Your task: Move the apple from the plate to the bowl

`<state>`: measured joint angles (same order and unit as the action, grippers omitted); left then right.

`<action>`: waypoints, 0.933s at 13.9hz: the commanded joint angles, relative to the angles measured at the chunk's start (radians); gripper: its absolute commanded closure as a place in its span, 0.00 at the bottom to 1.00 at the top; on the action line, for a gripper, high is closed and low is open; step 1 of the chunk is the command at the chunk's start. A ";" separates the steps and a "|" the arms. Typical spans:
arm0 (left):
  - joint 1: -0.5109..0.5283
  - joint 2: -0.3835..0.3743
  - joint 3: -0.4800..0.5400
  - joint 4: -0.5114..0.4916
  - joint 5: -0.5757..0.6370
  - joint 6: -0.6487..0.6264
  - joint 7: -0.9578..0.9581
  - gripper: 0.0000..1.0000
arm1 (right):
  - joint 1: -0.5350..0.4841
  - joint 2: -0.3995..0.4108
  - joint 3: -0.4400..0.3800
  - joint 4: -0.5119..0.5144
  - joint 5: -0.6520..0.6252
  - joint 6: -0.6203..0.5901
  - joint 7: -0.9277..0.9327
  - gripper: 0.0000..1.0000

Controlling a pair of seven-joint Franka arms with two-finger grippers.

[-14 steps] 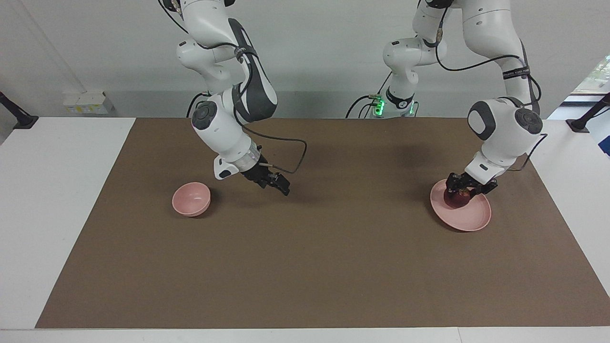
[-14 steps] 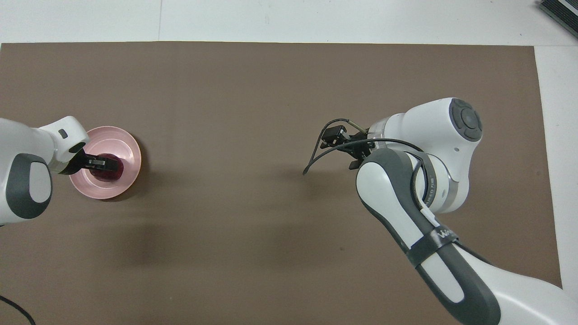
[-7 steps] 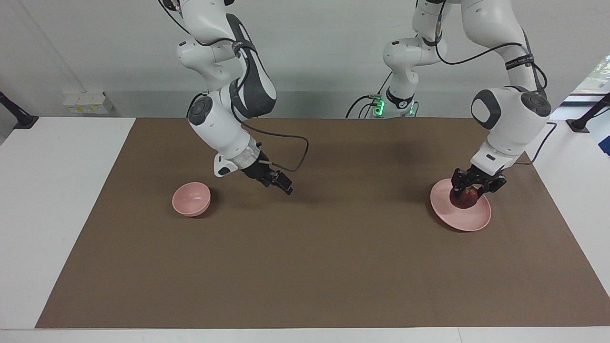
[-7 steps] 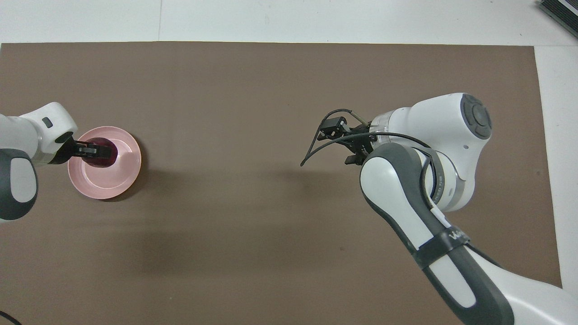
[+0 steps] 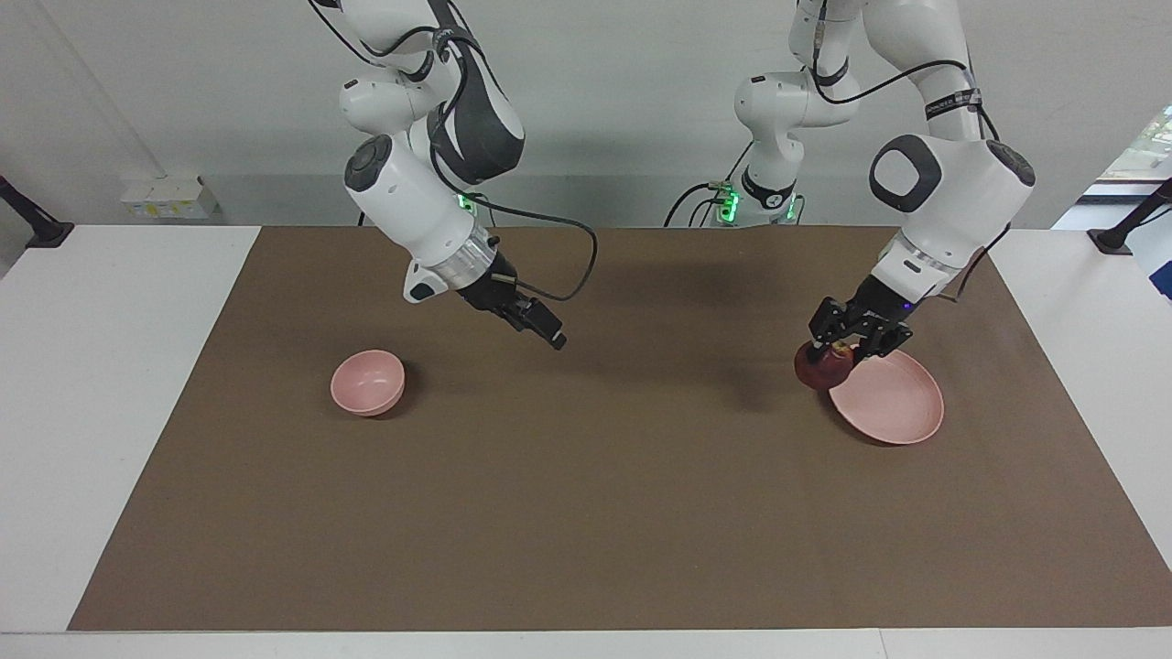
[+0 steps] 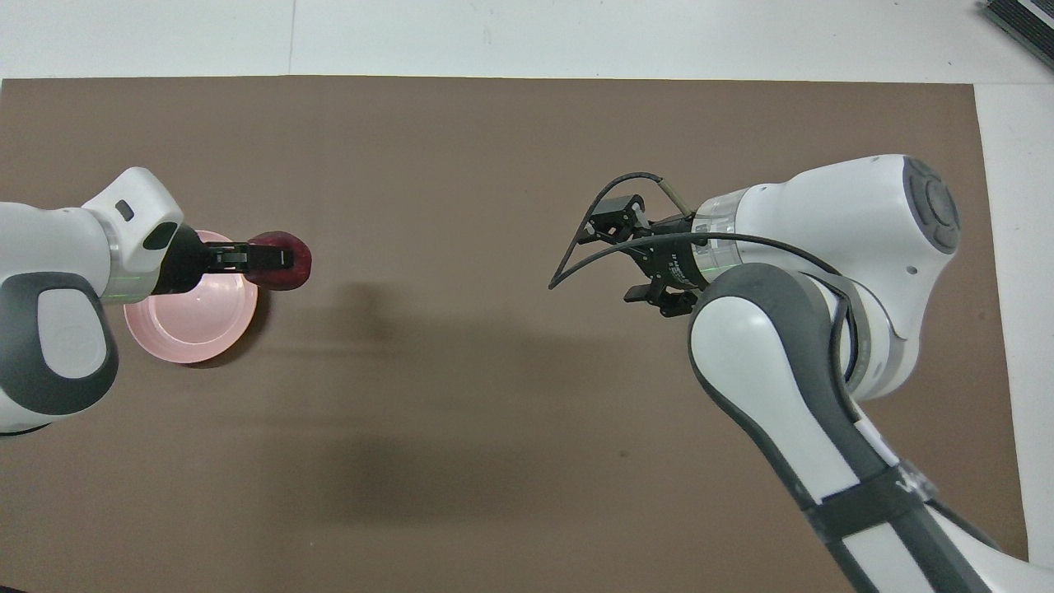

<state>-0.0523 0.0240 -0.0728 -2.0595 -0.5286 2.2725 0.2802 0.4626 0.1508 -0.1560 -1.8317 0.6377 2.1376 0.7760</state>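
Apple (image 5: 821,368): small, round, dark red, a yellowish patch near the top. Location: lower right of the facing view, in the air, pinched between the jaws of the left gripper (image 5: 838,352), which are closed on its upper part. It hangs over the mat (image 5: 586,513) just beside the plate's rim, on the side toward the bowl.

Plate (image 5: 902,407): wide, shallow, pale pink, bare; right of the facing view.

Bowl (image 5: 367,382): small, deep, pale pink, bare; left of the facing view, well apart from the plate.

Right gripper (image 5: 540,328): in the air over the mat between bowl and plate, nearer the bowl; jaws apart, holding nothing.

Step in hand, as judged: carry, lift done. Next move calls for a long traverse to the bowl, or a handover to the right gripper, then a centred lowering, since the bowl is scarcely wider than the fruit.
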 commanded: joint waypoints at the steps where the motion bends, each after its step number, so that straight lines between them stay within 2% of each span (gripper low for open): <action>1: -0.072 -0.016 -0.010 -0.013 -0.150 0.054 -0.021 1.00 | 0.004 -0.010 0.000 -0.015 0.120 -0.001 0.063 0.00; 4: -0.139 -0.018 -0.051 -0.019 -0.209 0.183 -0.117 1.00 | 0.030 0.006 0.000 -0.023 0.233 0.022 0.147 0.00; 6: -0.184 -0.018 -0.054 -0.024 -0.281 0.238 -0.119 1.00 | 0.041 0.027 0.000 -0.024 0.308 0.071 0.170 0.00; 9: -0.245 -0.021 -0.085 -0.025 -0.352 0.309 -0.122 1.00 | 0.061 0.065 0.000 -0.012 0.440 0.137 0.302 0.00; 13: -0.248 -0.024 -0.174 -0.030 -0.398 0.343 -0.134 1.00 | 0.077 0.098 0.000 0.042 0.470 0.145 0.321 0.00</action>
<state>-0.2880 0.0240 -0.2265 -2.0652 -0.8933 2.5862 0.1549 0.5303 0.2303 -0.1545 -1.8234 1.0810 2.2646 1.0688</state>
